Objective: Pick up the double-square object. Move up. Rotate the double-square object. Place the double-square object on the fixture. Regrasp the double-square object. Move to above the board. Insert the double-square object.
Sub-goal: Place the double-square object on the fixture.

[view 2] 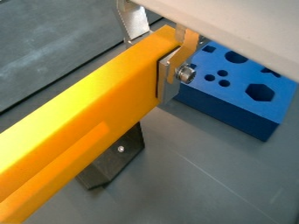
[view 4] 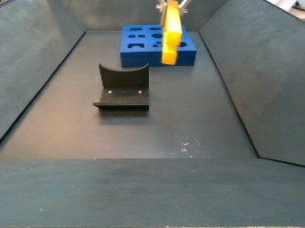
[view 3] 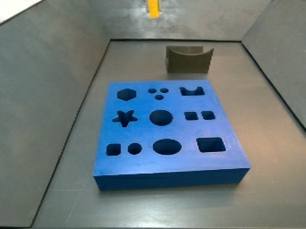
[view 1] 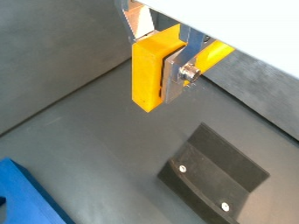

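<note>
Double-square object [view 4: 172,36] clamped between silver plates of hand [view 1: 173,70], hanging well clear of floor near top centre of side view. Pick-up and lift judged done; rotation state unclear. Fixture [view 4: 121,88] seen empty, so placing, regrasp, move over board [view 3: 165,134], insertion left.

Yellow-orange double-square object [view 4: 172,36] clamped between the silver finger plates of the gripper [view 1: 163,54] at top centre of a side view. Solid blue board [view 3: 165,134] at frame centre. Dark grey-brown fixture [view 4: 121,87] left of centre. Matte dark grey floor [view 4: 179,134].
</note>
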Tool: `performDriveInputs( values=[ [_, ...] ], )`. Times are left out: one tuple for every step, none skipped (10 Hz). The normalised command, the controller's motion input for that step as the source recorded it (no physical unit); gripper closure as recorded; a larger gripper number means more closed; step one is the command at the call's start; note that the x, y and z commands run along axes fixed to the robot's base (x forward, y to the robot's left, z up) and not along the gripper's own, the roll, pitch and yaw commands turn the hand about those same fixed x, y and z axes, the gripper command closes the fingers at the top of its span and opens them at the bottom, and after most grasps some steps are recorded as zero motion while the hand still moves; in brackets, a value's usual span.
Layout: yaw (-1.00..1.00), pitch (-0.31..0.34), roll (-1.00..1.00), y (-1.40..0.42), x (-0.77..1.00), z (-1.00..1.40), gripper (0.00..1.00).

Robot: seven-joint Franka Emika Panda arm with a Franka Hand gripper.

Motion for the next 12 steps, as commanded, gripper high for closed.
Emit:
performDriveInputs(
  values=[
    [0.03,0.149,-1.0,-0.11,1.0,0.08,1.0],
    [0.02,0.155,-1.0,-0.09,1.0,0.09,1.0],
    [0.0,0.163,-1.0,-0.05,1.0,0.07,1.0],
    [0.0,0.166,-1.0,-0.04,1.0,0.06,1.0],
    [-0.01,0.167,-1.0,-0.02,1.0,0.03,1.0],
    [-0.02,0.169,-1.0,0.0,1.0,0.02,1.0],
    [-0.03,0.169,-1.0,0.01,1.0,0.0,1.0],
    [-0.04,0.168,-1.0,0.02,1.0,0.0,1.0],
    [-0.05,0.167,-1.0,0.03,1.0,-0.01,1.0],
    [-0.06,0.166,-1.0,0.04,1.0,-0.02,1.0],
    [-0.08,0.166,-1.0,0.04,1.0,-0.02,1.0],
    [-0.08,0.165,-1.0,0.04,0.97,-0.02,1.0]
  ],
)
